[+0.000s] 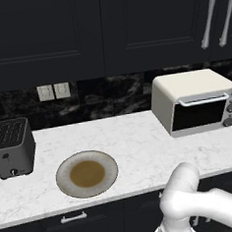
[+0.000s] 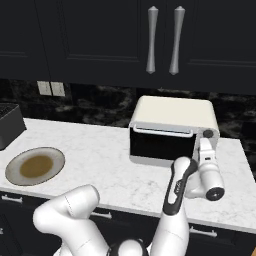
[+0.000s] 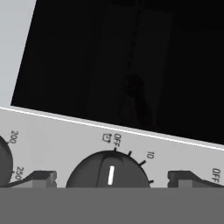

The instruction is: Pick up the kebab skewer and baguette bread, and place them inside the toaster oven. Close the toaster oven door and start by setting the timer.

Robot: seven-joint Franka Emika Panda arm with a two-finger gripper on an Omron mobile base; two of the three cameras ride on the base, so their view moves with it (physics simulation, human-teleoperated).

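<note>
The cream-white toaster oven (image 1: 195,89) (image 2: 172,112) stands on the marble counter. Its door (image 1: 199,114) (image 2: 160,145) is up and shut, the pale bar handle along the top. My gripper (image 2: 205,144) is at the oven's right-hand control panel. In the hand view the gripper (image 3: 111,177) is open, one fingertip on each side of a dark round timer knob (image 3: 109,166) without touching it. The knob's white mark points at OFF. The kebab skewer and the baguette bread are hidden from view.
A round plate (image 1: 86,173) (image 2: 35,166) with a brown centre lies bare on the counter to the left. A dark grey two-slot toaster (image 1: 12,146) (image 2: 9,122) stands at the far left. A second knob (image 3: 3,162) marked 200 and 250 sits beside the timer knob.
</note>
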